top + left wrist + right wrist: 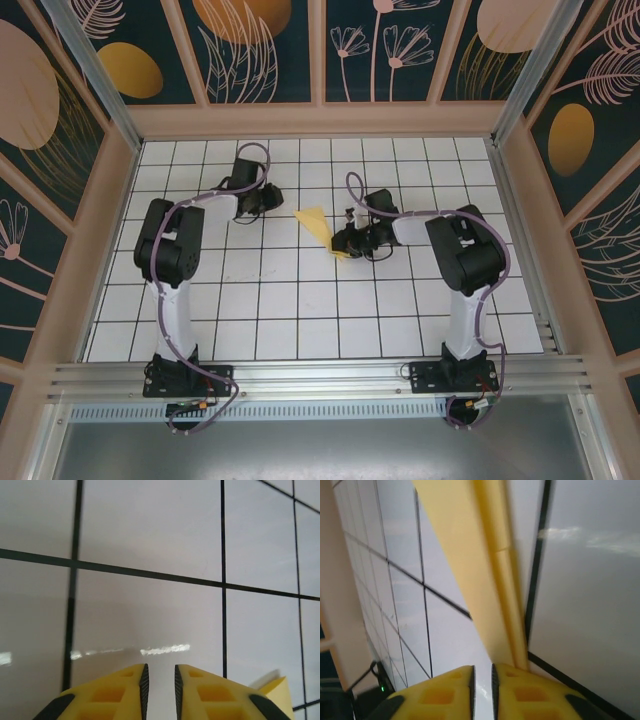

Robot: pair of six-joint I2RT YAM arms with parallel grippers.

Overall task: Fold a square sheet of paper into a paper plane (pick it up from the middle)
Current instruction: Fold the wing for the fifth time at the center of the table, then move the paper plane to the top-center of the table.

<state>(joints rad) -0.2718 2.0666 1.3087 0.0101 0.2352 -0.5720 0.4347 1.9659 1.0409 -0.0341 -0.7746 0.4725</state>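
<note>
From above, the paper plane [316, 226] is lying on the white tiled floor [300, 305] near the middle of the enclosure, a slim yellow wedge running from a far-left end to a near-right end. The left gripper [265, 203] is sitting low over the tiles just left of the plane's far-left end, apart from it. The right gripper [348, 241] is reaching in from the right and meeting the plane's near-right end. How far either pair of fingers is parted is too small to tell from here.

At the left wrist, the left gripper [161, 672] is showing its two yellow fingers [125, 696] standing a narrow slit apart. Only bare tile is showing in the slit, so they are gripping nothing. A small yellow corner [278, 689] is peeking in at the lower right beside them. Whether it is paper or part of the gripper I cannot tell.

At the right wrist, the right gripper [482, 672] is also holding its fingers [440, 697] a thin gap apart, with white tile showing through and nothing pinched. The paper plane [485, 580] is stretching away from the tip of the right-hand finger as a long, blurred yellow strip with a raised fold along it. It is lying outside the gap.
</note>
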